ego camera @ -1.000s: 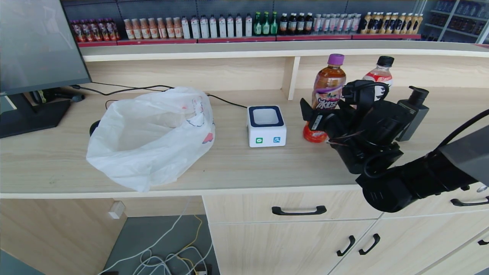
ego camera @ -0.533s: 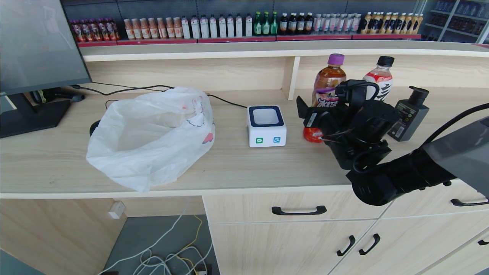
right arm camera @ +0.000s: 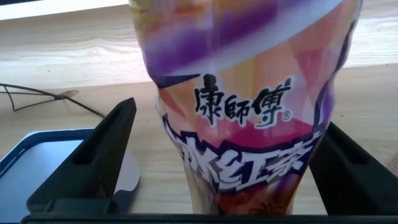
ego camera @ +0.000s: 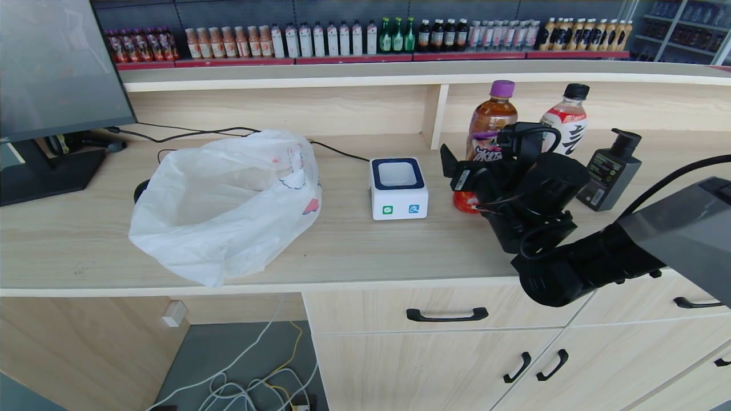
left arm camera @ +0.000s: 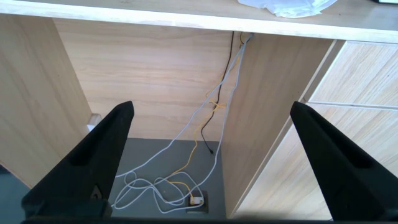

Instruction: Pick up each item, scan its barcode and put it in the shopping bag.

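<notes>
A tea bottle [ego camera: 492, 121] with a purple cap stands upright on the wooden counter [ego camera: 354, 245], right of the white barcode scanner [ego camera: 398, 188]. My right gripper [ego camera: 477, 166] is open at the bottle's lower half. In the right wrist view the tea bottle [right arm camera: 249, 124] stands between the two black fingers [right arm camera: 115, 146] of my right gripper [right arm camera: 227, 118], with small gaps at each side. The white plastic shopping bag [ego camera: 225, 200] lies open at the counter's left. My left gripper [left arm camera: 211, 162] hangs open and empty below the counter edge, facing the floor cables.
A black-capped bottle [ego camera: 567, 123] and a dark pump bottle [ego camera: 610, 171] stand right of the tea bottle. A monitor [ego camera: 57, 68] stands at the far left, with cables running behind the bag. A raised shelf wall backs the counter. The scanner's corner [right arm camera: 37, 165] lies beside the bottle.
My right arm has moved left and forward, bringing its open fingers around the tea bottle and uncovering the pump bottle. Bag, scanner and bottles have stayed put.
</notes>
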You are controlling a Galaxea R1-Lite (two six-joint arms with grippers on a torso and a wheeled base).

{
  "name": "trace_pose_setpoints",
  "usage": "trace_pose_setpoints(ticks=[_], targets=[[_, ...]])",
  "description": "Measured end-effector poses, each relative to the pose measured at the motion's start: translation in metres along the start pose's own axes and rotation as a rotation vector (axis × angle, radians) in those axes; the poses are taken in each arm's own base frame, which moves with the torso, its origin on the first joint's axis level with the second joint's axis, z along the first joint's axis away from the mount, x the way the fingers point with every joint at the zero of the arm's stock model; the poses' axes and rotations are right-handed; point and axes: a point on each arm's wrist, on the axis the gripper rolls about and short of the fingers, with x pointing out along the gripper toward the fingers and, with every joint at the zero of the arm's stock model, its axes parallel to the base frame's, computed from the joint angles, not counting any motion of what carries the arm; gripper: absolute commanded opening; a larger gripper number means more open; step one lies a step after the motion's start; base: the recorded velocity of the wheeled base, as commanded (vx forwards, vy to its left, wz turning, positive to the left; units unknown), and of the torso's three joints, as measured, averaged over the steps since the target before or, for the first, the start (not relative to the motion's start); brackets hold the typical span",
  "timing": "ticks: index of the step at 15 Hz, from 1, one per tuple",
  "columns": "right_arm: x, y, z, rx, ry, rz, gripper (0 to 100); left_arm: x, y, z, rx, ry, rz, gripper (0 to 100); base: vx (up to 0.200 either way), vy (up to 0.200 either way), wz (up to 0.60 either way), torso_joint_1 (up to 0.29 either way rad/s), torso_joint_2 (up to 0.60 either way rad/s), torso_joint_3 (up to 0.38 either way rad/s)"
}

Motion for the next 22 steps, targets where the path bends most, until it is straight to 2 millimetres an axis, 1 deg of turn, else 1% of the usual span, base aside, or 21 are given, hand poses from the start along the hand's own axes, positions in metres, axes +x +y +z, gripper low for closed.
trace_pose_setpoints(ticks=[2, 3, 12, 14, 17, 20, 22], targets=[[0.001, 0.0, -0.001, 0.002, -0.013, -0.003, 100, 0.0, 0.0, 0.0, 0.0, 0.0, 0.0, 100, 0.0, 0.0, 0.0, 0.0, 0.0, 0.0], [0.001, 0.0, -0.002, 0.0, -0.015, -0.003, 0, 0.0, 0.0, 0.0, 0.0, 0.0, 0.0, 100, 0.0, 0.0, 0.0, 0.0, 0.0, 0.0], [-0.001, 0.001, -0.007, 0.013, -0.053, -0.007, 0, 0.0, 0.0, 0.0, 0.0, 0.0, 0.0, 100, 0.0, 0.0, 0.0, 0.0, 0.0, 0.0], [0.0, -0.001, -0.006, 0.013, -0.055, -0.011, 0, 0.0, 0.0, 0.0, 0.0, 0.0, 0.0, 100, 0.0, 0.0, 0.0, 0.0, 0.0, 0.0], [-0.002, -0.001, 0.002, 0.013, -0.066, -0.014, 0, 0.0, 0.0, 0.0, 0.0, 0.0, 0.0, 100, 0.0, 0.0, 0.0, 0.0, 0.0, 0.0], [-0.009, -0.004, 0.008, -0.003, -0.057, -0.015, 0, 0.0, 0.0, 0.0, 0.0, 0.0, 0.0, 100, 0.0, 0.0, 0.0, 0.0, 0.0, 0.0], [-0.021, -0.007, 0.012, -0.015, -0.031, -0.012, 0, 0.0, 0.0, 0.0, 0.0, 0.0, 0.0, 100, 0.0, 0.0, 0.0, 0.0, 0.0, 0.0]])
